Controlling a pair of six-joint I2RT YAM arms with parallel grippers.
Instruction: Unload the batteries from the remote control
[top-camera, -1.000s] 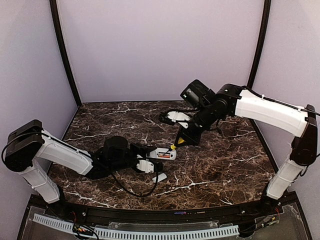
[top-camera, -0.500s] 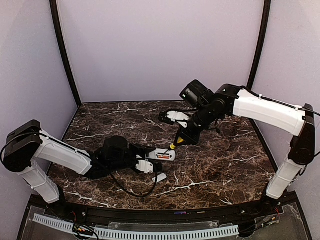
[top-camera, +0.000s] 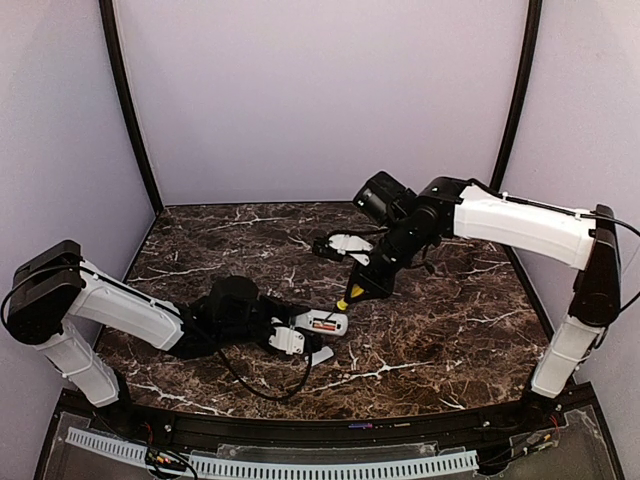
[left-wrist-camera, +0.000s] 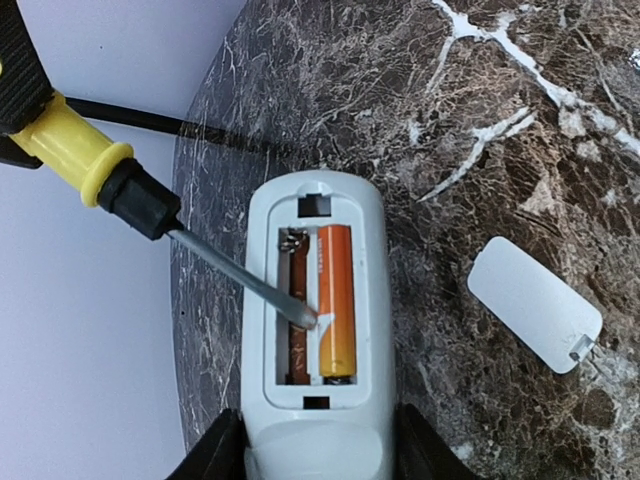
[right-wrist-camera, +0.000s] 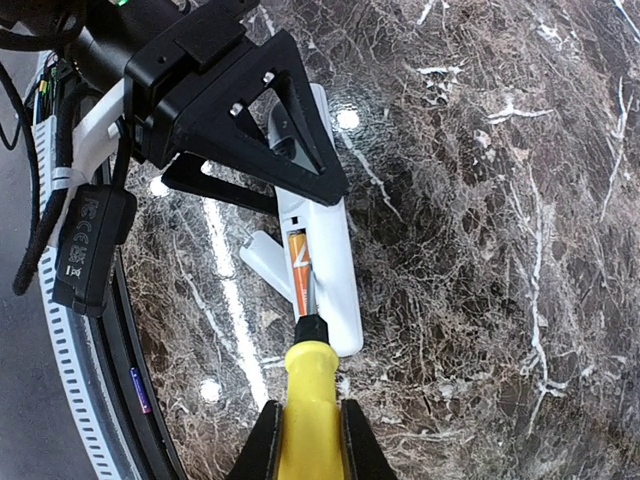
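Note:
The white remote control (left-wrist-camera: 315, 440) is held back-up above the marble, and my left gripper (left-wrist-camera: 315, 455) is shut on its near end, one black finger on each side. Its battery recess is uncovered. One orange battery (left-wrist-camera: 336, 300) sits in the right slot. The left slot looks dark brown, and I cannot tell what is in it. My right gripper (right-wrist-camera: 308, 425) is shut on the yellow handle of a screwdriver (right-wrist-camera: 310, 390). The screwdriver's metal tip (left-wrist-camera: 305, 318) rests in the recess against the battery's left side. From above, the remote (top-camera: 325, 322) lies between both grippers.
The small white battery cover (left-wrist-camera: 535, 305) lies flat on the table just in front of the remote, seen from above (top-camera: 320, 354). The dark marble table (top-camera: 450, 320) is bounded by purple walls at the back and sides.
The right arm has moved slightly down, keeping the screwdriver tip at the remote's recess. The left gripper has shifted slightly nearer with the remote.

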